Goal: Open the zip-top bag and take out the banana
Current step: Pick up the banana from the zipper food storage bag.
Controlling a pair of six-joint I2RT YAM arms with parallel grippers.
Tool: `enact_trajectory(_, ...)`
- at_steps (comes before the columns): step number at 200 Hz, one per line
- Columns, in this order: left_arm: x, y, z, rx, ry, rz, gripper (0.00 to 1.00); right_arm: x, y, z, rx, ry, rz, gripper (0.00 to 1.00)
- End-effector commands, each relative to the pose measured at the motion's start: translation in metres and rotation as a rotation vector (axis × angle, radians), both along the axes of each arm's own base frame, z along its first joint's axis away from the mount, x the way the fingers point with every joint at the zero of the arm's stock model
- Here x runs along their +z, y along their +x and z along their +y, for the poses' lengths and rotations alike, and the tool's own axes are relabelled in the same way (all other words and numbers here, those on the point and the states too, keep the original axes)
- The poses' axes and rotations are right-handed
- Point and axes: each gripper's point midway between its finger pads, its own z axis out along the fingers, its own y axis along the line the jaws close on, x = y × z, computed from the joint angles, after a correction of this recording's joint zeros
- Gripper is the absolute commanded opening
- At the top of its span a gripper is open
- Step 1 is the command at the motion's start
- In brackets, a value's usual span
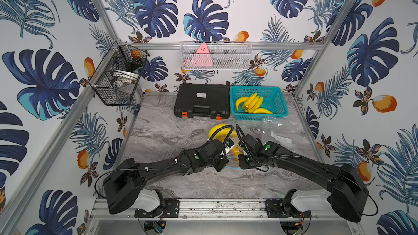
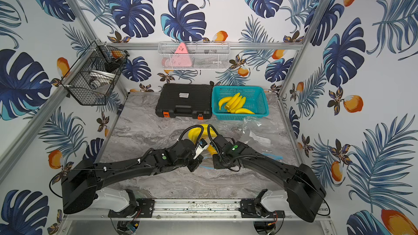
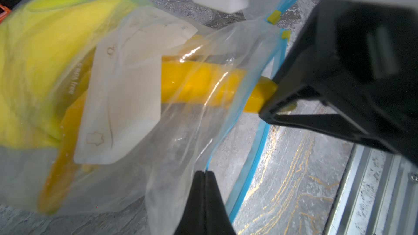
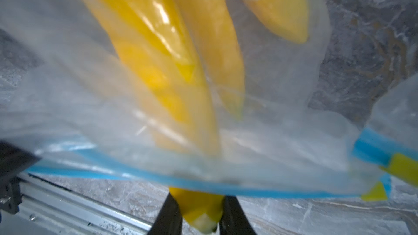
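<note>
The left gripper [image 3: 204, 174] has its jaws fully closed. They pinch one lip of the clear bag [image 3: 181, 145] at the blue zip strip [image 3: 256, 148]. This grip sits on the left side of the bag mouth and anchors the plastic.

The bag lies at the middle of the table [image 1: 162, 136], between the two grippers in both top views. Its mouth is open and faces the near edge of the table. Its closed bottom points far.

The banana [image 3: 203, 82] is mostly inside the bag. Its long axis runs far to near, and its near end pokes out through the open mouth, past the zip strip.

The right gripper [image 4: 200, 209] has its jaws narrow and closed on that exposed end, one finger on each side. The gripper stands on the near side of the banana, in line with its long axis.

Judgement: extraction falls to the right arm. A straight retreat toward the near edge, along the axis, should slide the banana out while the left grip restrains the bag. A sideways pull risks dragging the bag along.
</note>
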Motion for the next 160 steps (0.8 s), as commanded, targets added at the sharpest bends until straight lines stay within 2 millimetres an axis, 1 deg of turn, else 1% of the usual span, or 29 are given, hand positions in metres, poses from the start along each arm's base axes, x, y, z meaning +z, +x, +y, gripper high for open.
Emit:
enact_trajectory(1, 0.016, 0.017, -0.009, 0.057, -0.044, -0.048, 0.00, -0.001, -0.030, -0.004, 0.012, 0.020, 0.129, 0.17)
enact_trajectory(5, 0.018, 0.019, -0.010, 0.057, -0.046, -0.052, 0.00, -0.001, -0.032, -0.005, 0.009, 0.021, 0.134, 0.17)
enact_trajectory(24, 0.017, 0.023, -0.015, 0.053, -0.030, -0.055, 0.00, 0.006, -0.043, -0.008, 0.003, 0.034, 0.159, 0.15)
enact_trajectory(35, 0.016, 0.028, -0.014, 0.073, -0.013, -0.061, 0.00, 0.010, -0.054, -0.007, 0.009, 0.061, 0.187, 0.15)
enact_trajectory(42, 0.015, 0.029, -0.013, 0.079, -0.002, -0.065, 0.00, 0.011, -0.061, -0.010, 0.007, 0.062, 0.201, 0.15)
enact_trajectory(53, 0.017, 0.031, -0.012, 0.082, 0.004, -0.078, 0.00, 0.011, -0.073, -0.021, 0.007, 0.025, 0.217, 0.14)
enact_trajectory(64, 0.018, 0.032, -0.010, 0.083, 0.007, -0.093, 0.00, 0.016, -0.080, -0.032, -0.008, 0.002, 0.204, 0.14)
enact_trajectory(87, 0.016, 0.034, -0.008, 0.089, 0.023, -0.100, 0.00, 0.035, -0.089, -0.045, -0.062, 0.062, 0.155, 0.11)
enact_trajectory(104, 0.016, 0.033, -0.010, 0.081, 0.017, -0.093, 0.00, 0.039, -0.098, -0.061, -0.099, 0.057, 0.138, 0.11)
enact_trajectory(117, 0.014, 0.033, -0.010, 0.080, 0.021, -0.093, 0.00, 0.044, -0.099, -0.071, -0.131, 0.064, 0.108, 0.11)
enact_trajectory(128, 0.013, 0.031, -0.009, 0.077, 0.019, -0.084, 0.00, 0.050, -0.095, -0.076, -0.160, 0.075, 0.068, 0.10)
enact_trajectory(144, 0.013, 0.026, -0.008, 0.072, 0.004, -0.075, 0.00, 0.053, -0.088, -0.091, -0.208, 0.022, 0.015, 0.08)
enact_trajectory(160, 0.016, 0.021, -0.008, 0.066, -0.022, -0.068, 0.00, 0.058, -0.078, -0.107, -0.277, -0.033, -0.058, 0.09)
